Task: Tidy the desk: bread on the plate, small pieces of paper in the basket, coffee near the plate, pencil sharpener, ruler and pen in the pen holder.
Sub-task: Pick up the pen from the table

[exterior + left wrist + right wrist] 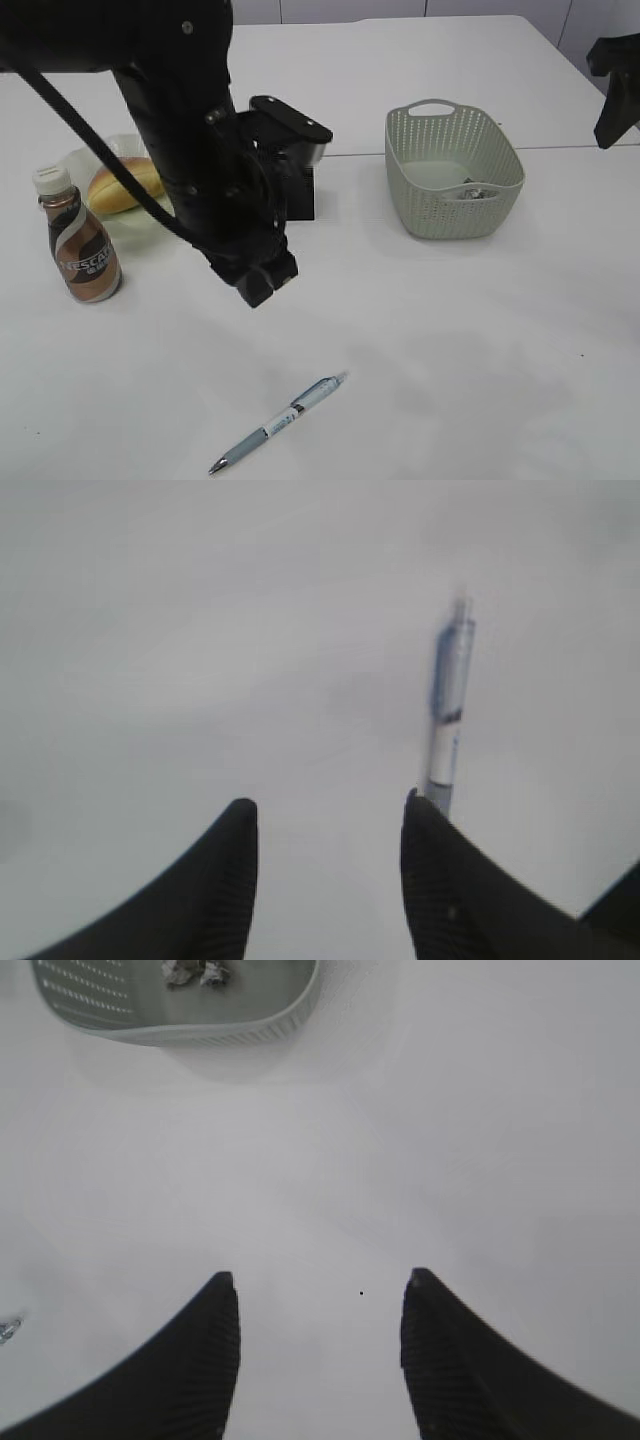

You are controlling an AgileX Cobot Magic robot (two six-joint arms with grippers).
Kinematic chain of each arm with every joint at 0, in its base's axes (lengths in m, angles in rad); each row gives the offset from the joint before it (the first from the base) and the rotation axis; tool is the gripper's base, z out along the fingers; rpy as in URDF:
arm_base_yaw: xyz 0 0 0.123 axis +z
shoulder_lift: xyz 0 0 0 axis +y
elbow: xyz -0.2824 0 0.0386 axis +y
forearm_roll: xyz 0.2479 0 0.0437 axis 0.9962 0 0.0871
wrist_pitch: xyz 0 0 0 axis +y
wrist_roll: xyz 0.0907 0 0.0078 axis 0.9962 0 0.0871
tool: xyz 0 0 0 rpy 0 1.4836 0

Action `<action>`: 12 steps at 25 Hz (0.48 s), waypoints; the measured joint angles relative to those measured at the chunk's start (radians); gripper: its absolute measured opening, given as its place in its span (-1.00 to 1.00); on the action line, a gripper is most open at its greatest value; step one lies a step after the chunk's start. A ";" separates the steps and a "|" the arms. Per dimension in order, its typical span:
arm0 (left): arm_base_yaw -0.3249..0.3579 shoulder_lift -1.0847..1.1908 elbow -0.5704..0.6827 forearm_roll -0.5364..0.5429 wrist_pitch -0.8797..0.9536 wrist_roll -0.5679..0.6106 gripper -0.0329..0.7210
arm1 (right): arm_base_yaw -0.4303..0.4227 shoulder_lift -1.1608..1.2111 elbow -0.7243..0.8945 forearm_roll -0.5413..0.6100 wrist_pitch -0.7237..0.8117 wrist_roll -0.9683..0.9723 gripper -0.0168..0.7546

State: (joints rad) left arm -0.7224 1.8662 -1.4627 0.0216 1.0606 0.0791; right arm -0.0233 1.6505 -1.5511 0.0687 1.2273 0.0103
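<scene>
The pen (280, 421) is lying flat near the desk's (470, 340) front edge. The bread (124, 184) is sitting on the plate (95, 158), the coffee (80, 240) standing upright beside it. Crumpled paper (473, 192) is resting inside the basket (453, 170).

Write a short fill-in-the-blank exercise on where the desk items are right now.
1. The bread lies on the ____.
2. The pen lies on the bare ____, with nothing gripping it.
3. The small pieces of paper lie inside the ____.
4. The coffee stands upright with its white ____ on.

Missing words: plate; desk; basket; cap
</scene>
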 joint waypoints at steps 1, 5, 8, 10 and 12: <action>-0.013 0.004 0.000 -0.013 0.030 0.002 -0.01 | 0.000 0.000 0.000 0.002 0.000 0.000 0.04; -0.038 0.050 -0.002 -0.106 0.076 0.003 -0.01 | 0.000 0.000 0.000 0.006 0.006 0.000 0.05; -0.052 0.076 -0.002 -0.142 0.069 0.003 -0.01 | 0.000 0.000 0.000 0.006 0.008 0.000 0.05; -0.056 0.101 -0.002 -0.148 0.058 0.003 -0.03 | 0.000 0.000 0.000 0.006 0.008 0.000 0.05; -0.057 0.126 -0.002 -0.148 0.042 -0.001 -0.05 | 0.000 0.000 0.000 0.006 0.008 0.000 0.04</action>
State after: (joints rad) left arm -0.7795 1.9924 -1.4648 -0.1265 1.1030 0.0778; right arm -0.0233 1.6505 -1.5511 0.0751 1.2355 0.0103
